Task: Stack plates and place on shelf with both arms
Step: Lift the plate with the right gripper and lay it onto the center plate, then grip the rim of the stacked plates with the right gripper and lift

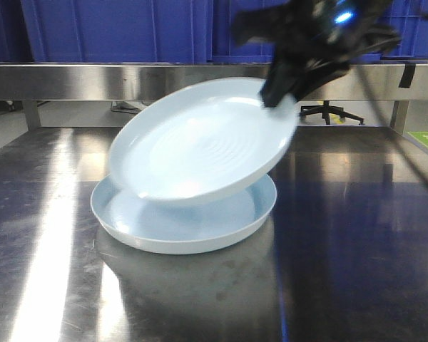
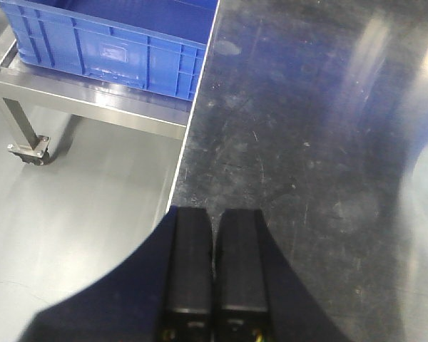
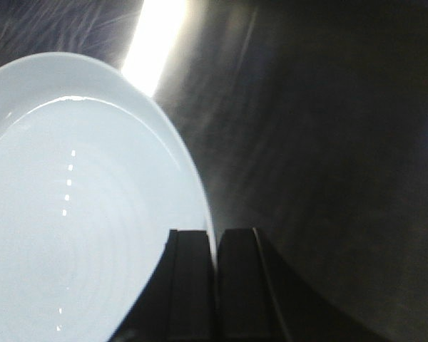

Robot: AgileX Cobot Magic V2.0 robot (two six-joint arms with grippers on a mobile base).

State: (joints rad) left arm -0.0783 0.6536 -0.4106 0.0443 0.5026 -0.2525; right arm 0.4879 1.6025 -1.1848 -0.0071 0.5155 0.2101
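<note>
Two pale bluish-white plates are at the middle of the steel table. The lower plate (image 1: 200,228) lies flat. The upper plate (image 1: 200,146) (image 3: 78,228) hangs tilted over it, its low left edge close to the lower plate and its right edge raised. My right gripper (image 1: 274,96) (image 3: 215,239) is shut on that raised rim, one finger inside the dish and one outside. My left gripper (image 2: 214,217) is shut with nothing in it, over the table's left edge, and does not show in the front view.
The steel table (image 1: 357,235) is scratched and glossy. A steel rail with blue crates (image 1: 114,28) runs behind it. A blue crate (image 2: 114,46) sits on a wheeled steel stand left of the table edge (image 2: 189,135). An office chair base (image 1: 330,112) stands far behind.
</note>
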